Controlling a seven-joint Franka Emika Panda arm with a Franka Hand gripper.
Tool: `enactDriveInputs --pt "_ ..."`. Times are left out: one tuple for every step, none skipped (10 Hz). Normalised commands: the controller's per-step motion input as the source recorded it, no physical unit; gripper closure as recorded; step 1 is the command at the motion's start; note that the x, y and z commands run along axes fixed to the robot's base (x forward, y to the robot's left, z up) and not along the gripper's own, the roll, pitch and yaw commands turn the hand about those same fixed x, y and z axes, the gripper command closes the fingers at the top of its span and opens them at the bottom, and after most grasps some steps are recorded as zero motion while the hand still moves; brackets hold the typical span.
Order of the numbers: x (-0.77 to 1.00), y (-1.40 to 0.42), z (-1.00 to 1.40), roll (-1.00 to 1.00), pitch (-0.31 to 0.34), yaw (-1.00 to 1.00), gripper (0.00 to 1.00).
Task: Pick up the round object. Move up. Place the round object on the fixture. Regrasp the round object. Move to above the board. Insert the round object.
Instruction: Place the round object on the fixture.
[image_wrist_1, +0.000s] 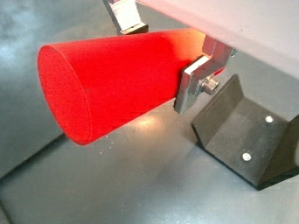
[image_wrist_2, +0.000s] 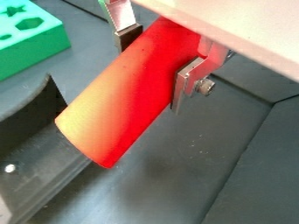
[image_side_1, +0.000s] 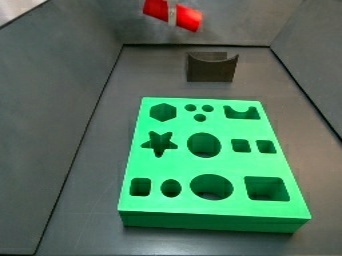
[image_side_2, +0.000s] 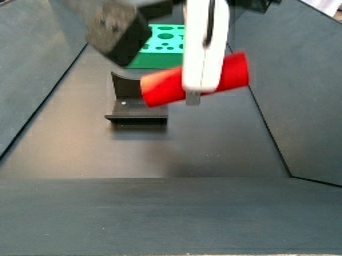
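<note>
Round object (image_side_2: 197, 79), a red peg, hangs in the air above the fixture (image_side_2: 136, 103), clamped sideways across its middle by the gripper (image_side_2: 203, 84), whose silver fingers (image_wrist_1: 194, 83) press on opposite sides. In a side view, one finger hides the peg's centre; in another only two red pieces (image_side_1: 173, 13) show at the frame's upper edge. Beyond the fixture (image_side_1: 210, 65) lies the green board (image_side_1: 209, 162), cut off in a wrist view (image_wrist_2: 28, 44).

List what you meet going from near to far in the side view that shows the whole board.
Board → fixture → peg, held in the hand up at the far end.
</note>
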Motion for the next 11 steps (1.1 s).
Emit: enactDriveInputs --pt "-0.02 -0.01 1.0 0.1 0.097 0.02 1.0" --pt "-0.02 -0.01 0.86 0.09 0.093 0.02 1.0" --pt "-0.01 0.0 0.67 0.07 0.091 0.02 1.0" --pt "-0.01 0.0 0.53 0.06 0.094 0.02 1.0" --pt "0.0 0.0 0.34 0.07 0.109 0.02 1.0" --pt "0.0 0.0 0.24 0.07 0.114 0.02 1.0" --pt "1.0 -0.9 0.03 -0.02 -0.018 1.0 1.0" --pt "1.0 -0.89 0.0 -0.02 -0.017 1.0 1.0" --pt "1.0 -0.82 -0.01 -0.02 -0.015 1.0 1.0" --pt "1.0 -0.72 -0.01 -0.02 -0.013 1.0 1.0" --pt "1.0 -0.57 -0.01 -0.02 -0.009 1.0 1.0"
